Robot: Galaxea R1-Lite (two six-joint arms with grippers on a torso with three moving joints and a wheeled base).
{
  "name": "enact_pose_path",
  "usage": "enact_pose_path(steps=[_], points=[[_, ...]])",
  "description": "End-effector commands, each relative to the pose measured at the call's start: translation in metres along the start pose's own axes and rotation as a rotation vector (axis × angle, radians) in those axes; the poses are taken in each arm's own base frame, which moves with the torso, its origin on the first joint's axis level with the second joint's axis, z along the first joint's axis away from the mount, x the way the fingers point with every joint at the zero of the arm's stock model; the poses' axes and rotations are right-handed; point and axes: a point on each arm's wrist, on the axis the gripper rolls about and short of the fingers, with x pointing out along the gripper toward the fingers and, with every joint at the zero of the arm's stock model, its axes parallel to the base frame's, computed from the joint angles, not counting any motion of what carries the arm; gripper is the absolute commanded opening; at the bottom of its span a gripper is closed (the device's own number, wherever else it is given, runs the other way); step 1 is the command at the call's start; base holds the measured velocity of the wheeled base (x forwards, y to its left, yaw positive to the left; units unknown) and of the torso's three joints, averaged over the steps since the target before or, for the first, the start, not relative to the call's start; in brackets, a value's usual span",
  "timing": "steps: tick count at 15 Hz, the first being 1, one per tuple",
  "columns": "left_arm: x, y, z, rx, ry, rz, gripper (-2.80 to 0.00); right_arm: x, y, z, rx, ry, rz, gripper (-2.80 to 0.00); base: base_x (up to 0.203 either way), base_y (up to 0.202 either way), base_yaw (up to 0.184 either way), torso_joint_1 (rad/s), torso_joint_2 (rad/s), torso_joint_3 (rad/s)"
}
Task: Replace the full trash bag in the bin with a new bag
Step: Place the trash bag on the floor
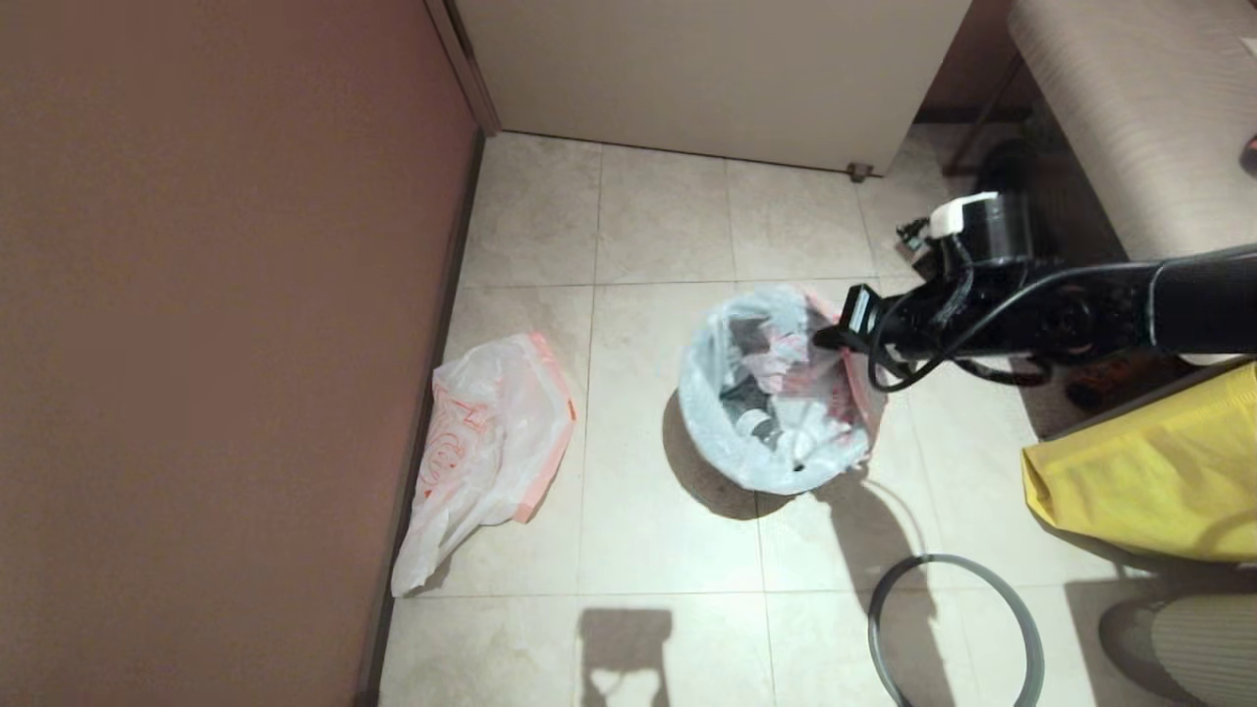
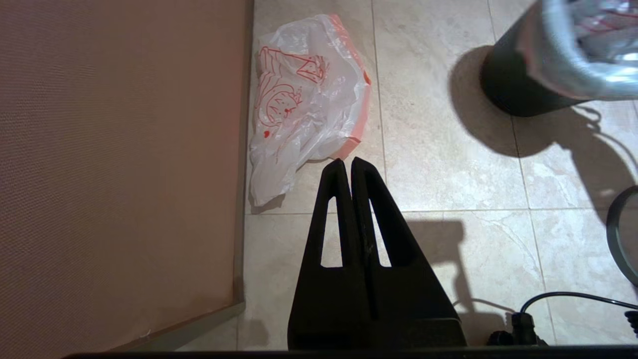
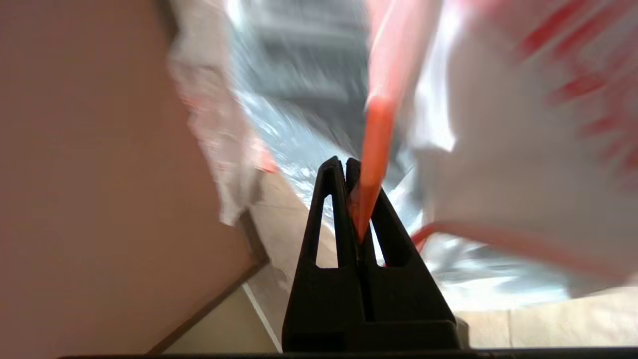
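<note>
Right gripper (image 3: 346,167) pinches full trash bag's (image 1: 776,393) orange handle (image 3: 374,149).

Your right gripper (image 3: 346,164) is clamped on an orange strip, arm reaching in from the right; left gripper (image 2: 347,164) closed, empty, above the floor.

Pale stone floor tiles (image 1: 658,530) with thin lines between them. On the left, a tall flat reddish-brown wall (image 1: 216,324) with a dark strip along the bottom. At the far end, a big cream panel (image 1: 707,69) (maybe a door, cannot tell) with a small metal foot (image 1: 860,173) under its corner. At the right edge, a crinkly bright yellow cloth or bag (image 1: 1159,481). Above that, a pale striped cushion-like thing (image 1: 1139,108). Below the yellow thing, a grey ribbed shape (image 1: 1198,643), cut off by the edge.
</note>
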Motion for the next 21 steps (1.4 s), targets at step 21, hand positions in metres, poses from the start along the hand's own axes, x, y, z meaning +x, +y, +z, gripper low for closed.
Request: enact_pose_path(steps=[21], points=[[0.000, 0.000, 0.000, 0.000, 0.000, 0.001, -2.80, 0.101, -0.072, -0.008, -0.184, -0.095, -0.299, -2.80, 0.000, 0.000, 0.000, 0.000, 0.00, 0.000]])
